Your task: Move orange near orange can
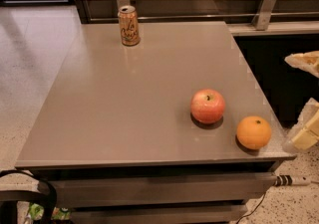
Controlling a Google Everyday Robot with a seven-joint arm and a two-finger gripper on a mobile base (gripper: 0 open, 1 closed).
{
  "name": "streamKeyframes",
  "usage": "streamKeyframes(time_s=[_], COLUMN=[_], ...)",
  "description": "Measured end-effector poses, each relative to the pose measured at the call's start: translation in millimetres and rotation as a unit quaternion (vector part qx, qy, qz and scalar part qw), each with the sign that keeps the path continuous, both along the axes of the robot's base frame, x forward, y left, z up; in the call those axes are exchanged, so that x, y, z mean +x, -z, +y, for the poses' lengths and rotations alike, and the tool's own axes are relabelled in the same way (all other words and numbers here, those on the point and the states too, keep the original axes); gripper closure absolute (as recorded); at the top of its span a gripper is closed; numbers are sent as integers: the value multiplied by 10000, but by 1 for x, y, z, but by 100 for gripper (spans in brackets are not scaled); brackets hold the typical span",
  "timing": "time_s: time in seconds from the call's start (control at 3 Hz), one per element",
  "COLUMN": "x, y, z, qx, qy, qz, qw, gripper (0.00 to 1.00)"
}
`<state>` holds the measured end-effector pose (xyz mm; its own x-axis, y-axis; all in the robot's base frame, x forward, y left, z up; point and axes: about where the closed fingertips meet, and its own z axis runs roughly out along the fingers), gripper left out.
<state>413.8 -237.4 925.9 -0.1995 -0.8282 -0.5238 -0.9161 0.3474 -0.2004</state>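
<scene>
The orange (pixel 254 132) sits at the front right corner of the grey table (pixel 124 103), close to its edge. The orange can (pixel 129 26) stands upright at the back left of the table, far from the orange. My gripper (pixel 305 134) shows only partly as cream-coloured parts at the right edge of the view, off the table to the right of the orange and not touching it. Another cream part of the arm (pixel 305 61) shows above it.
A red-pink apple (pixel 208 106) sits just left of and behind the orange. A wall with metal brackets (pixel 265 5) runs behind the table. A cable (pixel 291 180) lies at the lower right and a black loop (pixel 25 195) at the lower left.
</scene>
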Motion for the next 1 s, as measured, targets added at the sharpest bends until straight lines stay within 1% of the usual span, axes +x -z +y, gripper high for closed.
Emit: streamKeyframes(time_s=[0.33, 0.67, 1.0], x=[-5, -11, -20], y=[31, 44, 67], z=[12, 16, 19], qx=[1070, 1564, 1986], qy=[-166, -223, -236], qz=[12, 27, 86], qw=[9941, 9874, 9798], gripper=[0, 0, 0])
